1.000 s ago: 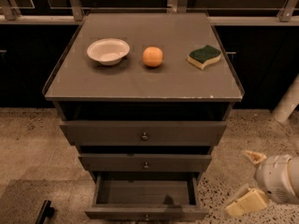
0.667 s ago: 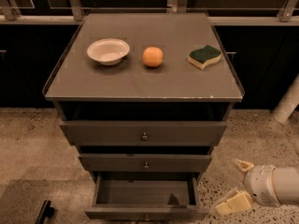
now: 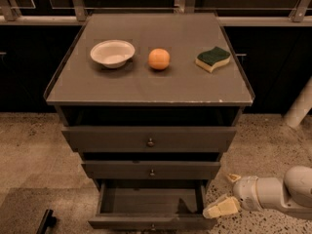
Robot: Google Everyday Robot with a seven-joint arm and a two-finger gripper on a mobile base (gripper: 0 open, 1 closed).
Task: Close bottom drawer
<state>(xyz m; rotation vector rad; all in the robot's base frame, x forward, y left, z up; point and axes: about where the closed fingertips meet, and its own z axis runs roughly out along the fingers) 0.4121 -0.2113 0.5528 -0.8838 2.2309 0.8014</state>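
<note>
Gripper (image 3: 227,193) has slid left in the last second. It now sits low at the near right corner of the bottom drawer (image 3: 146,202), my fingers apart and holding nothing, the lower one just beside the drawer front. The drawer still stands pulled out toward the near side, below the middle drawer (image 3: 151,170). I judge the approach almost done and the push toward the far side still to come.
</note>
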